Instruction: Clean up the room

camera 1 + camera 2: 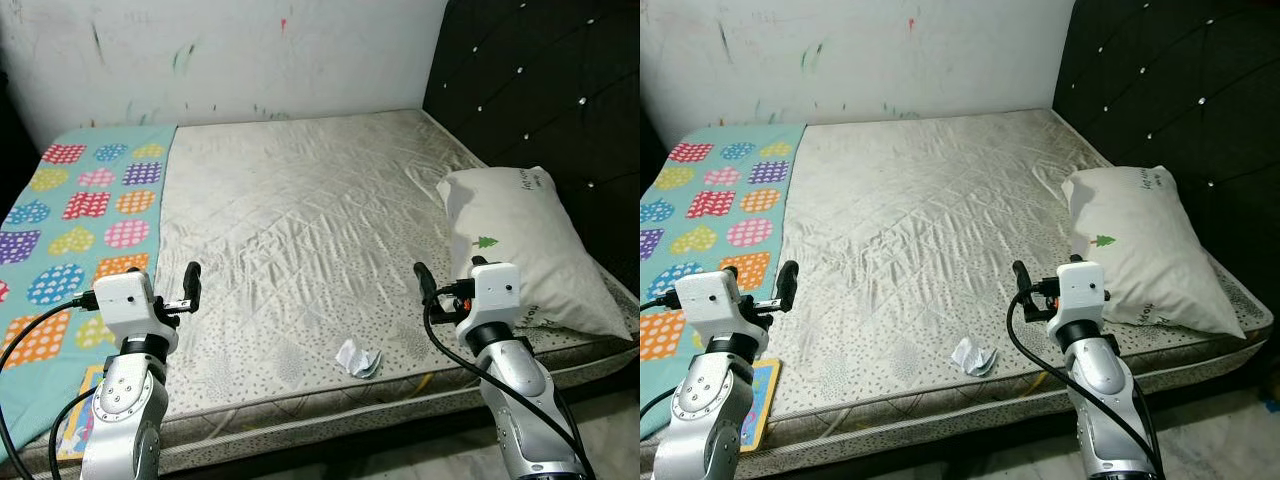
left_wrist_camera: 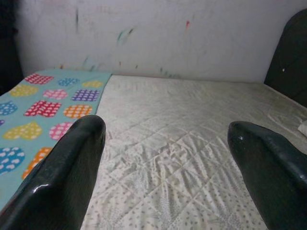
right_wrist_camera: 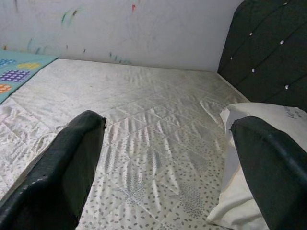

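A crumpled white wrapper [image 1: 358,357] lies on the pale quilted mattress [image 1: 300,190] near its front edge, between my two arms. A white pillow [image 1: 520,240] with a small green tree print rests at the right end of the bed. My left gripper [image 2: 168,129] is open over the front left of the mattress, beside a teal blanket [image 1: 80,220] with colourful hearts. My right gripper [image 3: 168,124] is open too, hovering just left of the pillow. Neither gripper holds anything. The wrapper lies below and between the grippers, closer to the right one.
A black tufted headboard [image 1: 540,80] rises on the right, and a white wall [image 1: 250,50] with paint marks runs behind the bed. A colourful flat book [image 1: 758,400] sits at the bed's front left edge under my left arm. Floor [image 1: 615,430] shows at the lower right.
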Tool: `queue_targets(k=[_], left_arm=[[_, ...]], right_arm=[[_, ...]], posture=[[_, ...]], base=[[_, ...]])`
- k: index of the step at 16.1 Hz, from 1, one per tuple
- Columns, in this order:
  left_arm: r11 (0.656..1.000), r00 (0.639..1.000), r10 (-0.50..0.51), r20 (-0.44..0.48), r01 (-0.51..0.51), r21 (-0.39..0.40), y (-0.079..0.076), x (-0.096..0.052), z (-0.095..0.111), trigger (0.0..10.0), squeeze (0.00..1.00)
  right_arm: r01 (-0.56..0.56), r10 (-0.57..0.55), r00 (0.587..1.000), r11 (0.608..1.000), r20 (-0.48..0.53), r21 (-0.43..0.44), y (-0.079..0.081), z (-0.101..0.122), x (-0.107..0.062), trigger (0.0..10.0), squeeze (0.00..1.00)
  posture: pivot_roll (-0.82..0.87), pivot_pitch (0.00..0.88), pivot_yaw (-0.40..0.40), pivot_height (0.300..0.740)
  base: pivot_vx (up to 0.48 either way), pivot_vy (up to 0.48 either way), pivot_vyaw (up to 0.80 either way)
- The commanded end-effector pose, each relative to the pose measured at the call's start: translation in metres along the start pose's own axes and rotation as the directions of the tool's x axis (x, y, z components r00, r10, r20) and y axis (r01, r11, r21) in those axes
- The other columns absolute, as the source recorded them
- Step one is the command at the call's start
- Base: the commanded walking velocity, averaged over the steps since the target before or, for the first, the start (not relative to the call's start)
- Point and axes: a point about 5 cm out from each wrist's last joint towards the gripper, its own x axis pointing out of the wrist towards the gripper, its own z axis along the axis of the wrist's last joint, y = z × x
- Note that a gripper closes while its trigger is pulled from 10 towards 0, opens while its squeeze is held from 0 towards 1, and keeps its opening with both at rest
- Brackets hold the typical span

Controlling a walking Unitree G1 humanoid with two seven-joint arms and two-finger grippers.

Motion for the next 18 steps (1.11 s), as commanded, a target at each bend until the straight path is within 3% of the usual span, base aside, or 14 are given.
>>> queue_targets(k=[1, 11, 15, 16, 18], left_arm=[[1.000, 1.000, 0.008, 0.004, -0.008, 0.001, 0.0003, -0.0009, 0.0023, 10.0, 0.00], [1.000, 1.000, 0.020, 0.003, -0.020, -0.008, 0.0000, -0.0011, 0.0024, 10.0, 0.00], [0.999, 0.999, 0.034, 0.009, -0.034, 0.000, 0.0020, -0.0013, 0.0038, 10.0, 0.00], [0.999, 0.999, 0.033, 0.011, -0.033, -0.003, 0.0027, -0.0015, 0.0043, 10.0, 0.00], [0.999, 0.999, 0.032, 0.011, -0.032, -0.003, 0.0029, -0.0015, 0.0044, 10.0, 0.00]], right_arm=[[-0.017, 0.017, 1.000, 1.000, 0.013, -0.008, 0.0011, 0.0051, -0.0001, 10.0, 0.00], [-0.038, 0.038, 0.999, 0.999, 0.013, -0.007, 0.0030, 0.0067, 0.0021, 10.0, 0.00], [-0.053, 0.054, 0.998, 0.998, 0.021, -0.040, 0.0031, 0.0096, 0.0040, 10.0, 0.00], [-0.087, 0.087, 0.996, 0.996, 0.019, -0.007, 0.0048, 0.0105, 0.0047, 10.0, 0.00], [-0.031, 0.032, 0.999, 0.997, 0.016, -0.070, -0.0006, 0.0123, 0.0076, 10.0, 0.00]], posture=[[-0.06, 0.000, -0.018, 0.707], [-0.05, 0.000, -0.026, 0.582], [-0.06, 0.000, -0.027, 0.577], [-0.06, 0.000, -0.027, 0.577], [-0.06, 0.000, -0.027, 0.577]], base=[[0.000, 0.000, 0.00], [0.000, 0.000, 0.00], [0.000, 0.000, 0.00], [0.000, 0.000, 0.00], [0.000, 0.000, 0.00]])
